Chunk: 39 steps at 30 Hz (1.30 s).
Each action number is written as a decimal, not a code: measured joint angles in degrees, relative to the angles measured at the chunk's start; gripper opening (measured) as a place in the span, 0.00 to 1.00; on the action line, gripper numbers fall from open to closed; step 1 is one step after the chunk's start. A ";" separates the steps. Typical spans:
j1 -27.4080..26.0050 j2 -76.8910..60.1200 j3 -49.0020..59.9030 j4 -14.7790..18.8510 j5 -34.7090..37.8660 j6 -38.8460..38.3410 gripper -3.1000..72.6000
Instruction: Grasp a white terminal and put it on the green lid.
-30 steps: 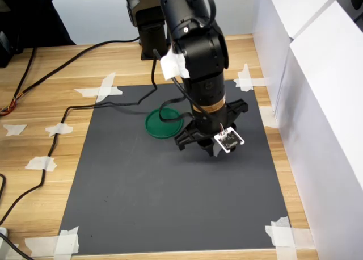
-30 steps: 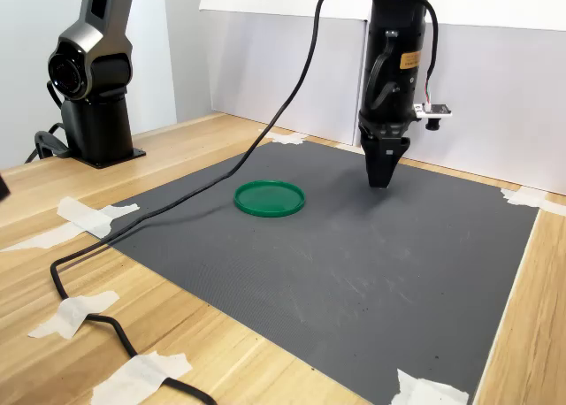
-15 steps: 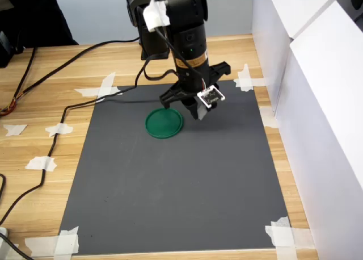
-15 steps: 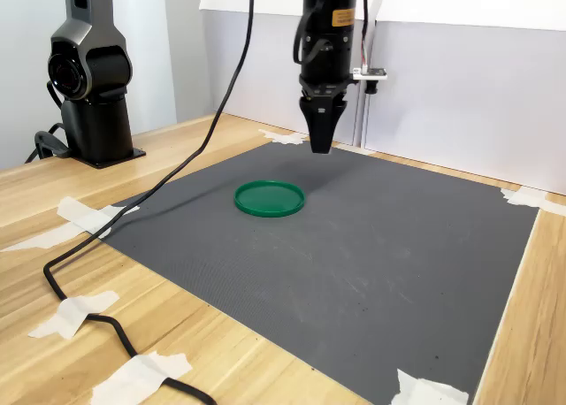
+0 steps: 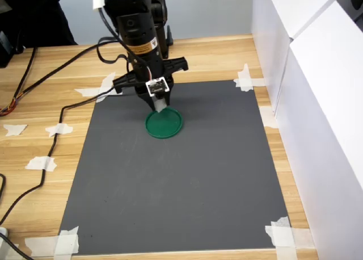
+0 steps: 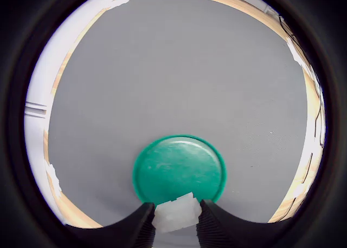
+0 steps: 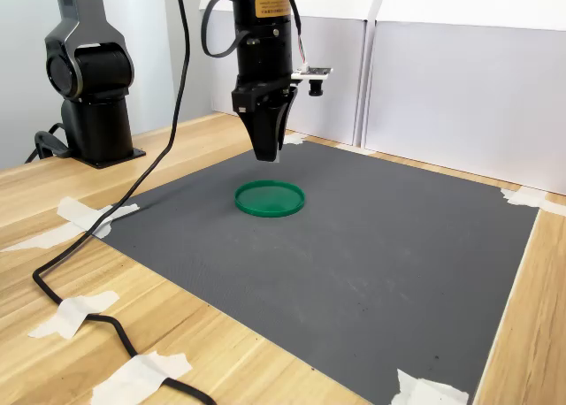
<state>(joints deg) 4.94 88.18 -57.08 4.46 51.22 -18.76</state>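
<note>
Your gripper (image 6: 176,226) has its two dark fingers (image 6: 135,226) closed onto the white terminal (image 6: 176,214); in the wrist view you see the small blocky piece pinched between them, its pale faces showing in the narrow gap, so the jaws are nearly together with only the terminal's width between them; in the first exterior view the same gripper (image 5: 159,105) points straight down, and a small pale thing at its tip is likely the terminal, though too small there for you to be sure; in the second exterior view the gripper (image 7: 269,154) hangs above the mat, clear of the surface, and you cannot make out the terminal at all. The green lid (image 5: 164,122) lies flat on the dark grey mat (image 5: 187,192); in the first exterior view the gripper tip sits over the lid's far edge, toward the first exterior view's left; in the second exterior view the green lid (image 7: 270,198) is below and just in front of the tip, with open air between them; in the wrist view the green lid (image 6: 179,169) fills the area just beyond the fingers, empty. The mat is taped at its corners to the wooden table (image 5: 34,129) with white tape pieces (image 5: 282,233); a black cable (image 5: 62,115) trails across the table's left side in the first exterior view; white panels (image 7: 460,95) stand behind the mat in the second exterior view.
</note>
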 joint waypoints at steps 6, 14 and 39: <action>-1.68 0.81 0.58 0.06 -1.30 -1.08 0.43; -1.68 4.02 1.75 2.33 -3.44 -3.35 0.43; -1.68 6.22 1.80 3.12 -5.65 -3.20 0.82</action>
<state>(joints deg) 3.26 94.40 -55.28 7.58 45.57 -21.97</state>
